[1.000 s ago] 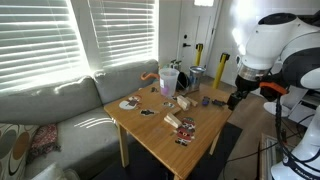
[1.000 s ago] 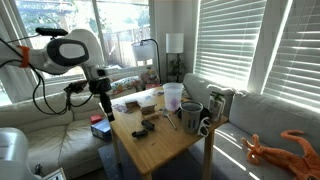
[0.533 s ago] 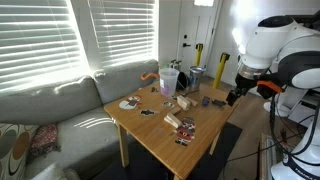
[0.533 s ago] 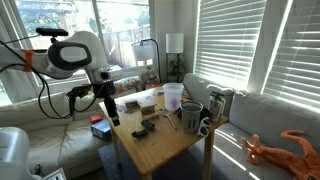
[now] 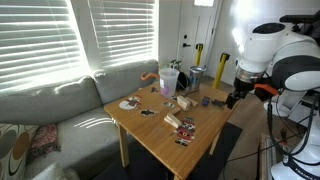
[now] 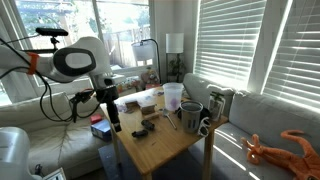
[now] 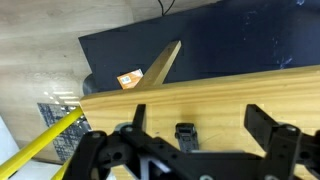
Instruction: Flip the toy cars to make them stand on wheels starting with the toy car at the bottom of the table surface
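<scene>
Wrist view: black claw (image 7: 198, 122), jaws spread, near a tiny dark toy car (image 7: 185, 132) at the light-wood table (image 7: 230, 90) edge, dark blue rug (image 7: 240, 35) below.

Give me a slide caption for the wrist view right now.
Open end effector hangs over the table edge, with a dark toy car seen between its fingers.

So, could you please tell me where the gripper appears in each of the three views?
In an exterior view: the gripper hangs at the right of the picture, by the right-hand edge of the table surface.
In an exterior view: left of centre, at the table's left-hand edge.
Wrist view: along the bottom, jaws wide open, with a small dark toy car between them.
Shared landmark: the light-wood table edge beside the gripper.
</scene>
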You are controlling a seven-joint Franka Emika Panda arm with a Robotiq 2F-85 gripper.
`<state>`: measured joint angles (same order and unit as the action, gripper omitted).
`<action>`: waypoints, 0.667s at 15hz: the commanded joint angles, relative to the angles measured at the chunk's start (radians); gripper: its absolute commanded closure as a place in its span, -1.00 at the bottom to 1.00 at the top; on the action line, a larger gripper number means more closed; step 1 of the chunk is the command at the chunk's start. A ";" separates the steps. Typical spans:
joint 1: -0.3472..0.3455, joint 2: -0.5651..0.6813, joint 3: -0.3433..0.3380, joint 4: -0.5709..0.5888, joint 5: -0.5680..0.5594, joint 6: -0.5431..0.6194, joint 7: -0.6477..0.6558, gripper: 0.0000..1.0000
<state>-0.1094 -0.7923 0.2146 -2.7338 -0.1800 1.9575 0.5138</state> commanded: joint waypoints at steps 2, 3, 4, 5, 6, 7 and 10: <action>-0.033 0.061 -0.072 -0.020 -0.003 0.134 -0.030 -1.00; -0.039 0.064 -0.082 -0.021 -0.005 0.160 -0.036 -1.00; -0.044 0.073 -0.092 -0.021 -0.008 0.201 -0.044 -1.00; -0.050 0.084 -0.098 -0.022 -0.005 0.236 -0.046 -1.00; -0.047 0.096 -0.110 -0.022 0.012 0.258 -0.057 -1.00; -0.045 0.108 -0.118 -0.022 0.021 0.276 -0.066 -1.00; -0.042 0.136 -0.138 -0.022 0.040 0.294 -0.088 -1.00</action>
<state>-0.1512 -0.6863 0.0977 -2.7569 -0.1717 2.2225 0.4624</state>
